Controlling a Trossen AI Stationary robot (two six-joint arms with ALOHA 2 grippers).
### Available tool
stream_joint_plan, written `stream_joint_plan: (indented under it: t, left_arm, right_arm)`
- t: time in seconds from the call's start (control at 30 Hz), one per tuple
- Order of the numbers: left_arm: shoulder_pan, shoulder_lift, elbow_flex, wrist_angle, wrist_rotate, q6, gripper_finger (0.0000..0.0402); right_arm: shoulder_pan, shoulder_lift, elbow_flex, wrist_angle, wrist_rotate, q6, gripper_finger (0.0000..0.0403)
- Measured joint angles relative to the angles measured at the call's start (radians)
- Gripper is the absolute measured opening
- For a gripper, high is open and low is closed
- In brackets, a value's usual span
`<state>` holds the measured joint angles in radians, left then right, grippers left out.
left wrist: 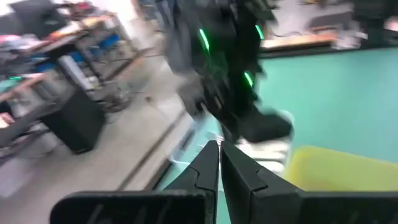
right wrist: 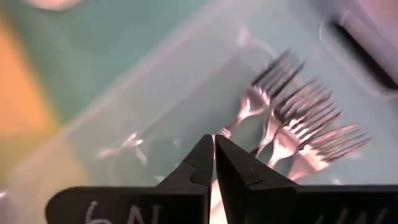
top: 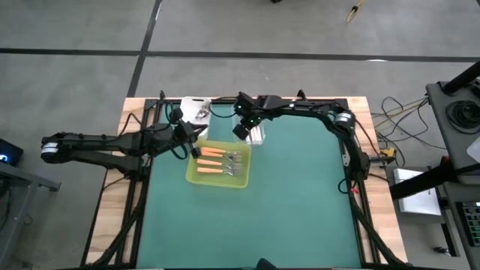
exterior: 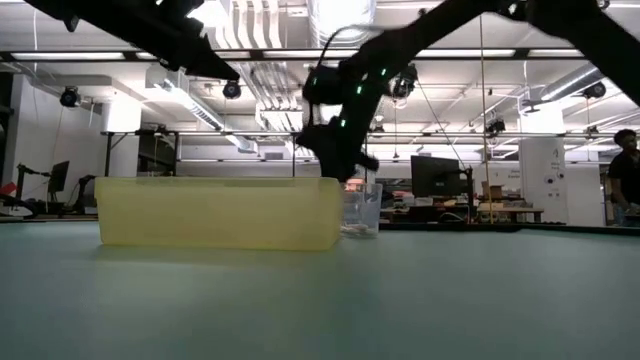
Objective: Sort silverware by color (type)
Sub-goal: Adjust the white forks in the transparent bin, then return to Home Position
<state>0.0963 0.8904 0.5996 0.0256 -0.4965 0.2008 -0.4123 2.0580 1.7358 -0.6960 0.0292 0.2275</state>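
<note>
My right gripper [top: 244,129] is shut and empty over the clear tub [top: 257,136], which holds several all-silver forks [right wrist: 311,134]. In the low view this gripper [exterior: 347,166] hangs just above the tub [exterior: 361,210]. The yellow-green tray [top: 196,174] holds several orange-handled forks [top: 214,153] lying flat. My left gripper [top: 189,141] is shut and empty at the tray's far left corner; its closed fingers [left wrist: 219,149] point toward my right arm. My right gripper holds nothing between its two fingertips, coming from above and pointing down.
A white tub [top: 196,109] stands at the far edge, behind the tray. The green mat [top: 300,202] spreads toward the near edge and the right. Cables and the arms' bases line the left and right sides.
</note>
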Motion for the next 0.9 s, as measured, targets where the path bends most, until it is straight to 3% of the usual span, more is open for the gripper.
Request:
stream_joint_plan:
  t: [0.17, 0.3, 0.4, 0.67, 0.9]
  left_arm:
    - [0.000, -0.043, -0.098, 0.052, 0.218, -0.056, 0.0000]
    - [-0.001, -0.129, -0.219, 0.131, 0.329, -0.124, 0.0000]
    - [-0.001, -0.207, -0.278, 0.142, 0.342, -0.151, 0.0000]
    - [0.000, -0.427, -0.350, 0.119, 0.350, -0.110, 0.0000]
    - [0.008, -0.609, -0.359, -0.005, 0.351, -0.117, 0.0000]
  right_arm:
    - [0.060, -0.179, -0.149, 0.139, -0.016, -0.169, 0.0009]
    - [0.081, -0.389, -0.383, 0.318, -0.134, -0.247, 0.0008]
    - [0.090, -0.544, -0.560, 0.417, -0.187, -0.284, 0.0009]
    - [0.103, -0.950, -0.956, 0.610, -0.197, -0.344, 0.0009]
    - [0.103, -1.255, -1.196, 0.630, -0.220, -0.367, 0.0009]
